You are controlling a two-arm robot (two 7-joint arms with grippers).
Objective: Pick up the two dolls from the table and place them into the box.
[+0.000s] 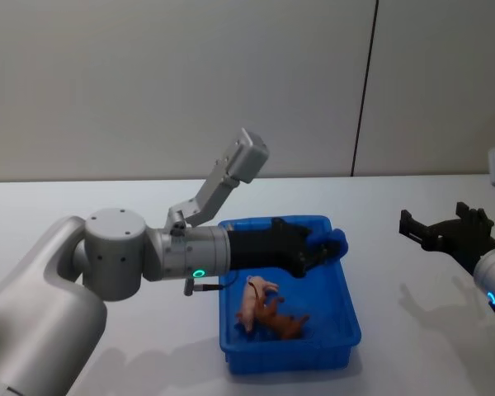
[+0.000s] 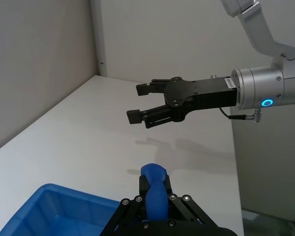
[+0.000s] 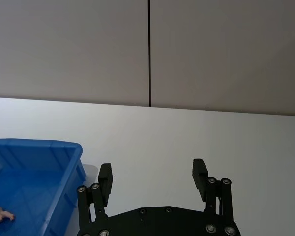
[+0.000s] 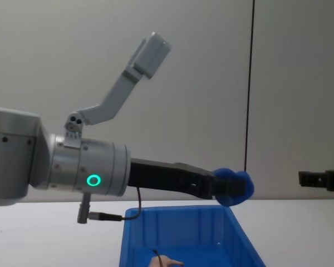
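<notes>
blue box (image 1: 330, 340) already held the pink doll (image 1: 252, 301) and brown doll (image 1: 282, 323). we judged placing not yet done: left gripper (image 1: 337, 244), fingers together on a blue object, should release it; right gripper (image 2: 139, 103) idled wide apart.

Plain grey panelled wall (image 1: 173, 82) ahead of me, dark vertical seam (image 1: 365, 87) at one o'clock, even indoor light, no windows in sight

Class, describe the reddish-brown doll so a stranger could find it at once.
Start at the blue box on the white table. Two dolls lie inside near its front wall. The reddish-brown doll is the darker one, right of the pale pink doll.
</notes>
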